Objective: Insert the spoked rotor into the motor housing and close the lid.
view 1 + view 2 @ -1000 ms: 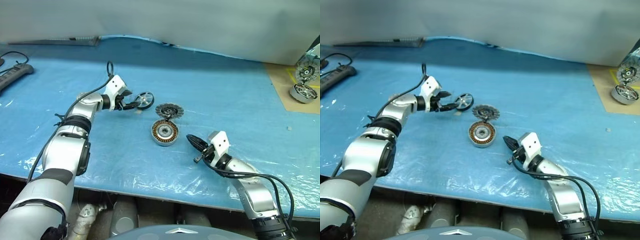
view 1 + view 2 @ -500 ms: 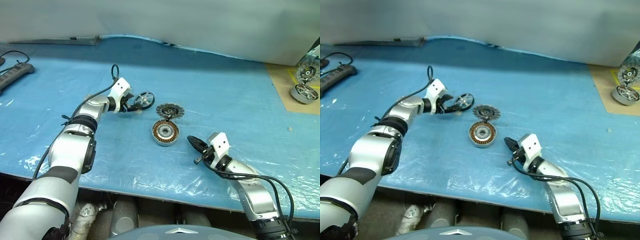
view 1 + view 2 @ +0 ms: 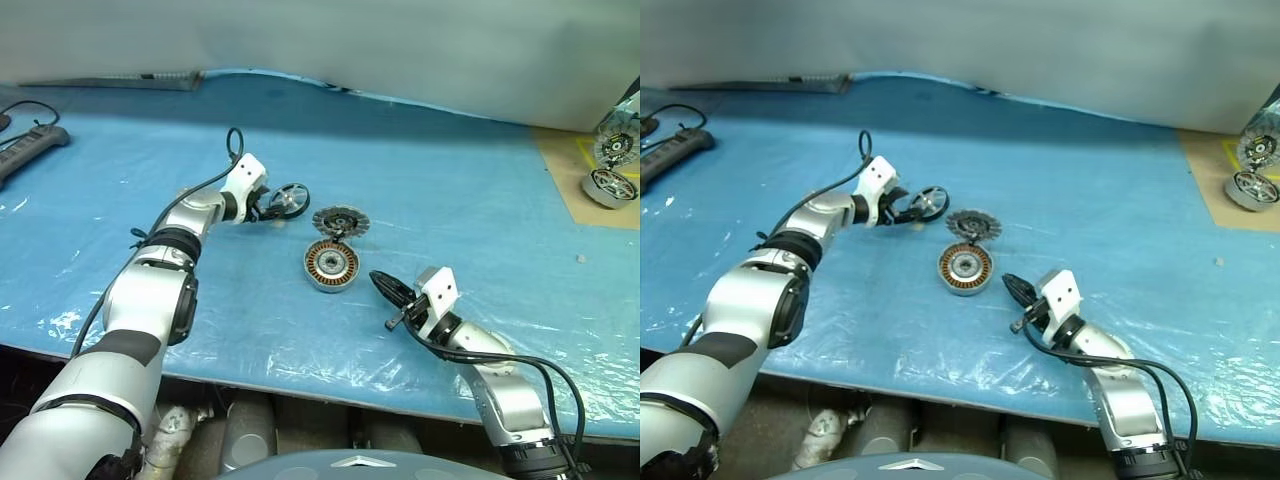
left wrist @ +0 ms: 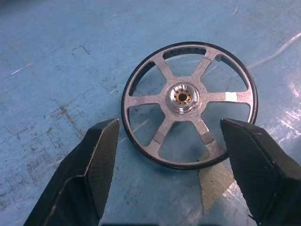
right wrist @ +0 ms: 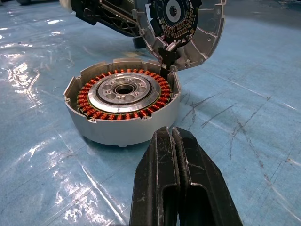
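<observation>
Head views. A blue plastic-covered table (image 3: 450, 190) spans the frame. Left of centre, the left gripper (image 3: 268, 208) has its two black fingers spread on either side of the spoked rotor (image 3: 289, 199), a small flat wheel with a dark rim and silver spokes; whether they touch it cannot be told here. Near centre sits the motor housing (image 3: 330, 266), a short round grey metal cup with copper-coloured windings, and the lid (image 3: 339, 221), a round finned disc, leans tilted against the housing's far edge. Lower right of centre, the right gripper (image 3: 383, 288) has its fingers pressed together, holding nothing, near the housing but apart from it. One silver motor (image 3: 609, 170), its lid open, stands on a brown sheet at the right edge; a black power strip (image 3: 30, 150) lies at the upper left.

Left wrist view. The rotor (image 4: 189, 104) fills the upper centre, lying on the blue film between the two parted fingertips (image 4: 104, 155), with a slim gap at the left one and the right one overlapping its rim in the view.

Right wrist view. The closed fingers (image 5: 183, 183) rise at bottom centre; the housing (image 5: 123, 104) lies at centre with the lid (image 5: 188, 28) propped above it.
</observation>
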`<act>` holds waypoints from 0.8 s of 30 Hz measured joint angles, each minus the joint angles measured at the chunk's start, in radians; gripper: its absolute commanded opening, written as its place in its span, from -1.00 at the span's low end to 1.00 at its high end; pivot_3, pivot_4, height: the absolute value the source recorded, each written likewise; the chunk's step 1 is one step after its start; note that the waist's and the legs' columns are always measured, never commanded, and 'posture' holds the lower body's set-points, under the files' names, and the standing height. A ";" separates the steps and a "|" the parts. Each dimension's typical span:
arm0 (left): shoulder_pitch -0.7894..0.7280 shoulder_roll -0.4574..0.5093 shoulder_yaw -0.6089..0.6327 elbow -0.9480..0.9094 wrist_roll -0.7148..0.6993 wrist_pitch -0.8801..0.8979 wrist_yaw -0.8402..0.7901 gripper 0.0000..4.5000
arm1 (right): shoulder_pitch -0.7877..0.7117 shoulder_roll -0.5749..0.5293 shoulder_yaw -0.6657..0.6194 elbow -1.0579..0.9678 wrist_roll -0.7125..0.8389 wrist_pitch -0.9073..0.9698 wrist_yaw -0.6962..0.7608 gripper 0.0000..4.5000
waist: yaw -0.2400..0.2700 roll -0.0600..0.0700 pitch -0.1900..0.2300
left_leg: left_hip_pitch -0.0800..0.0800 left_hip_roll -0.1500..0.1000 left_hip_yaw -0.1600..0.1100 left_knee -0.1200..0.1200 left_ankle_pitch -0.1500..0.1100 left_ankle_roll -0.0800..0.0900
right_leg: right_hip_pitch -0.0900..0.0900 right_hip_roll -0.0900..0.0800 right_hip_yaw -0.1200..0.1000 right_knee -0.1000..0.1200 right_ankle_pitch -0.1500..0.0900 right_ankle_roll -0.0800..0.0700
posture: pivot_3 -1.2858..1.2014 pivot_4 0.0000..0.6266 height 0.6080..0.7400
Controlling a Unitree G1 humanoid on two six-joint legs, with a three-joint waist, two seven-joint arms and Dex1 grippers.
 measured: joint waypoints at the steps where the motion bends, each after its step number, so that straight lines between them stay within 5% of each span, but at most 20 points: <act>1: 0.000 -0.002 0.000 0.000 0.002 0.000 0.001 0.62 | -0.001 0.002 0.000 0.000 0.000 0.000 0.000 -1.00 | 0.000 0.000 0.000 | 0.000 0.000 0.000 0.000 0.000 0.000 | 0.000 0.000 0.000 0.000 0.000 0.000 | 0.03 -0.52 1.00; 17: 0.000 -0.016 -0.005 0.006 0.053 0.020 0.015 0.62 | -0.042 -0.029 0.032 -0.177 0.078 0.096 0.035 -1.00 | 0.000 0.000 0.000 | 0.000 0.000 -0.001 -0.002 0.000 0.000 | 0.000 0.000 -0.001 -0.002 0.000 0.000 | 0.03 -0.52 1.00; 24: 0.000 -0.016 -0.007 0.006 0.068 0.020 0.022 -0.34 | -0.047 -0.031 0.058 -0.166 0.068 0.100 0.034 -1.00 | 0.000 0.000 0.000 | 0.000 0.000 -0.001 -0.002 0.000 0.000 | 0.001 0.000 -0.001 -0.003 0.000 0.000 | 0.03 -0.52 1.00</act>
